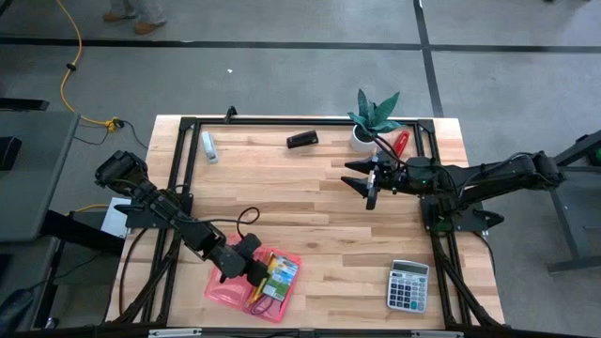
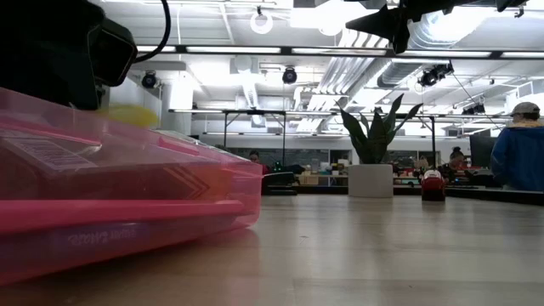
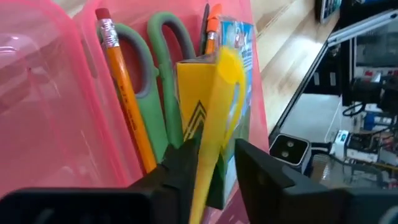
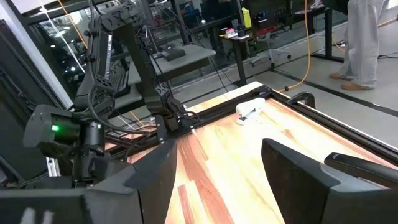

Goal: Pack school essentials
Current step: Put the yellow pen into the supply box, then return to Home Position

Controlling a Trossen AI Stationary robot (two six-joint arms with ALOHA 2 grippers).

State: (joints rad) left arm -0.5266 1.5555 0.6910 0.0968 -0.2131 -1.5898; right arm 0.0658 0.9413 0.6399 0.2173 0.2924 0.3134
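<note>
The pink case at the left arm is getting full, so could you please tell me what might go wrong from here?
1. The yellow item stands between the left gripper fingers, tilted over the yellow box; it may land askew, not flat.
2. The pink case sits near the table's front edge; a nudge might push it off.

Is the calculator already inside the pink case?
No: the calculator lies on the bare table, well apart from the pink case where the left gripper works.

Grey floor (image 1: 282, 75) with dark tape lines, bright ceiling lights (image 2: 255, 51) (strip lamps).
</note>
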